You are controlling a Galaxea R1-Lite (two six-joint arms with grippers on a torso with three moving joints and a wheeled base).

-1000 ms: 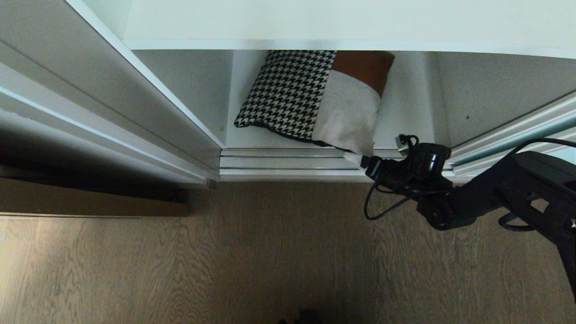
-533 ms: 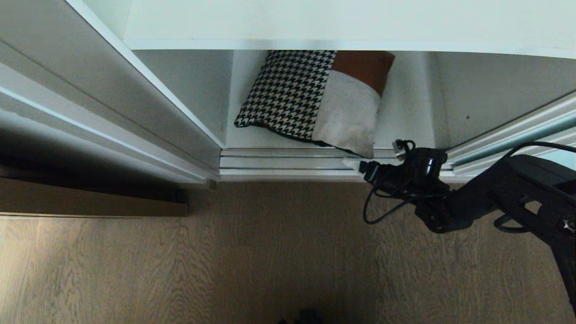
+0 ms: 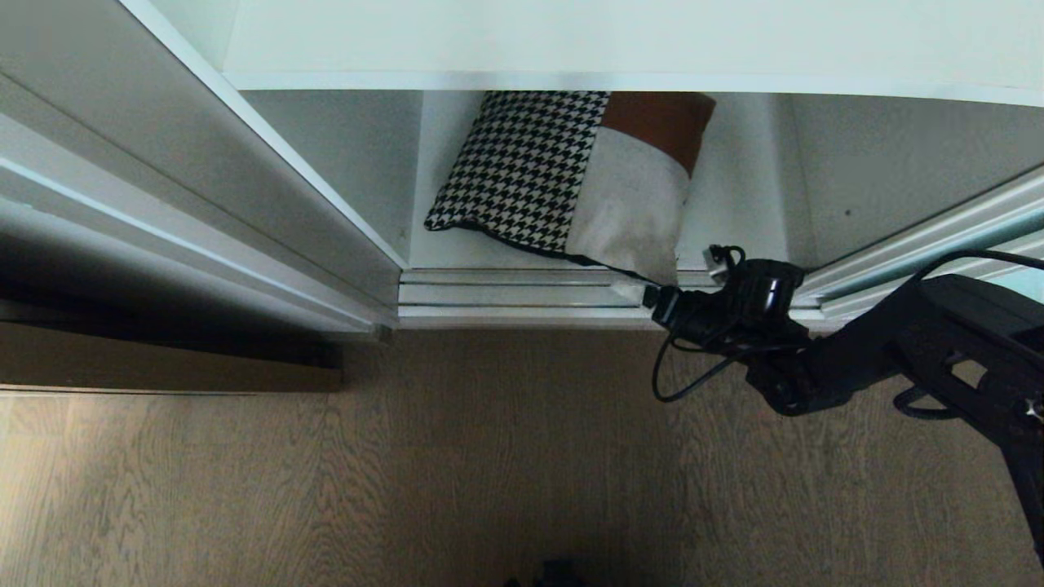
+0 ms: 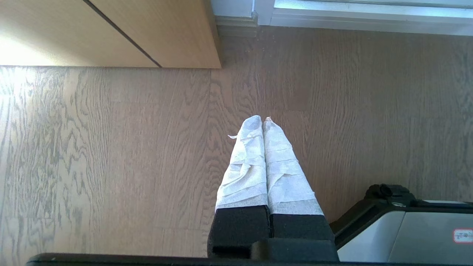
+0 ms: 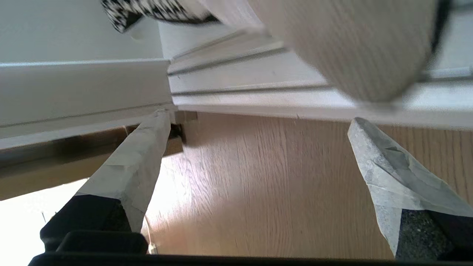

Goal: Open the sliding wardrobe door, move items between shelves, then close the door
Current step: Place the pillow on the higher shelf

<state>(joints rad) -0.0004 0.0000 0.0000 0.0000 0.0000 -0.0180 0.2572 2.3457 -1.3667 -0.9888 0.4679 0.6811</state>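
The patchwork cushion [image 3: 571, 179] lies at the front of the lower white shelf [image 3: 734, 232], under the upper shelf board [image 3: 571, 41]. Its near cream corner [image 5: 351, 48] hangs over the floor track. My right gripper [image 3: 648, 293] is just in front of that corner, over the track, and is open [image 5: 258, 118] with nothing between its taped fingers [image 5: 136, 162]. The sliding wardrobe door [image 3: 938, 240] stands drawn aside at the right, leaving the compartment uncovered. My left gripper [image 4: 263, 120] is parked over the wooden floor, shut and empty.
A grey panel with a white edge [image 3: 204, 163] bounds the opening on the left. The silver floor track [image 3: 522, 293] runs along the wardrobe front. A light wooden cabinet [image 4: 111, 33] and my own base [image 4: 406, 229] are near the left arm.
My right gripper has edged slightly left beside the cushion's near corner and stays open. The cushion and the door have not moved.
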